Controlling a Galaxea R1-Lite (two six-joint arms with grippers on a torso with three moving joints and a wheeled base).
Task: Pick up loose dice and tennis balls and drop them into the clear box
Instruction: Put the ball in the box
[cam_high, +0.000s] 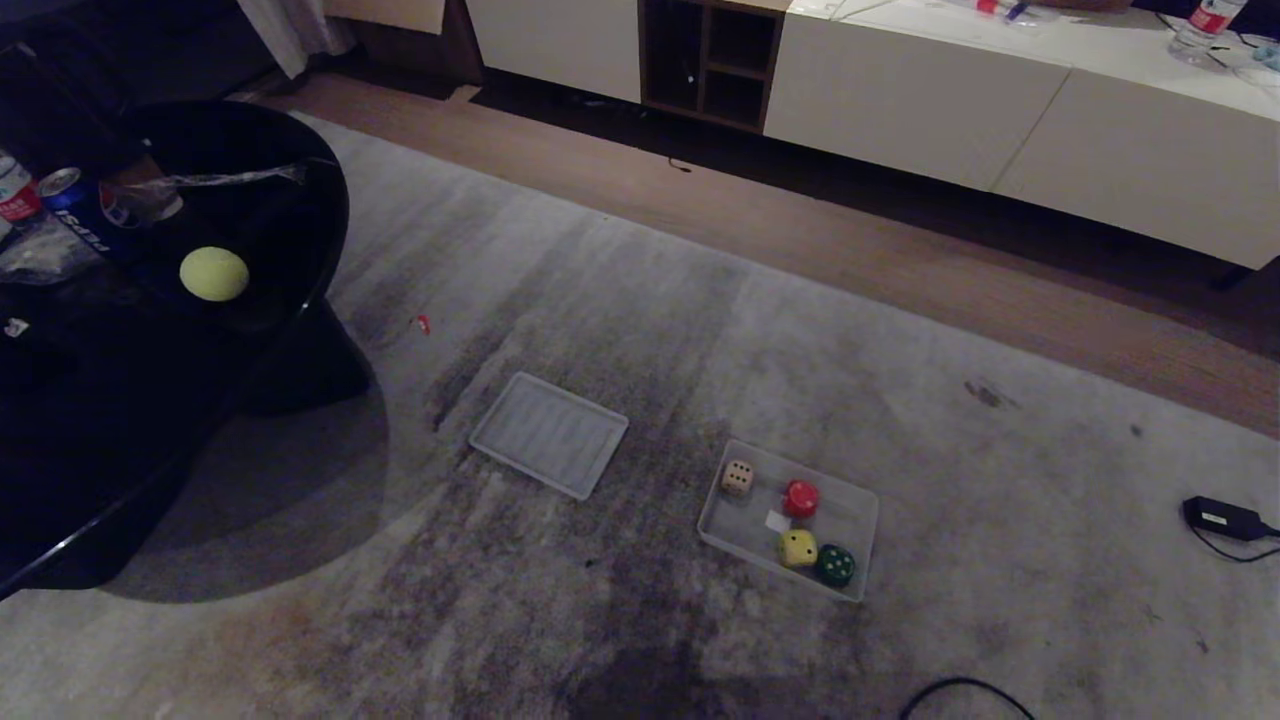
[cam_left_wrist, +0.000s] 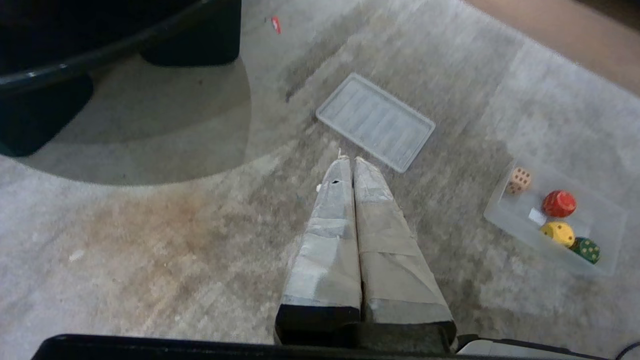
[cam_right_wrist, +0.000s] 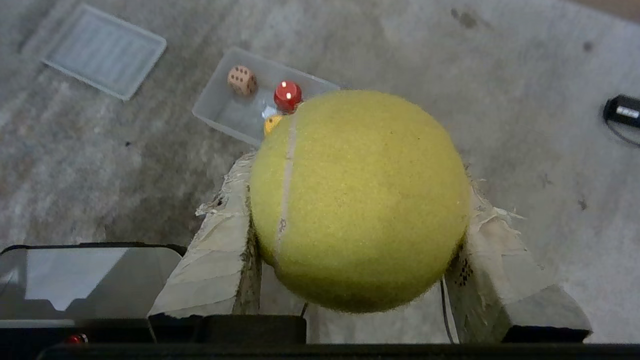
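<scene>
I see fuzzy felt tennis ball (cam_right_wrist: 360, 200) | translucent plastic clear box (cam_high: 850, 510), ribbed lid (cam_high: 549, 433) | glossy black table (cam_high: 300, 240) upper left | matt mottled carpet (cam_high: 640, 330) | tape-wrapped fingers (cam_left_wrist: 385, 240)

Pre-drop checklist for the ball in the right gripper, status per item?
1. Fuzzy yellow-green tennis ball clamped in right gripper: ok.
2. Translucent plastic clear box open-topped on the grey carpet: ok.
3. Beige, red, yellow and green dice already inside: ok.
4. Gripper directly over box: not ok, box lies beyond the ball.
5. Left gripper shut, empty: ok.
6. Second tennis ball on black table, not yet boxed: not ok.
</scene>
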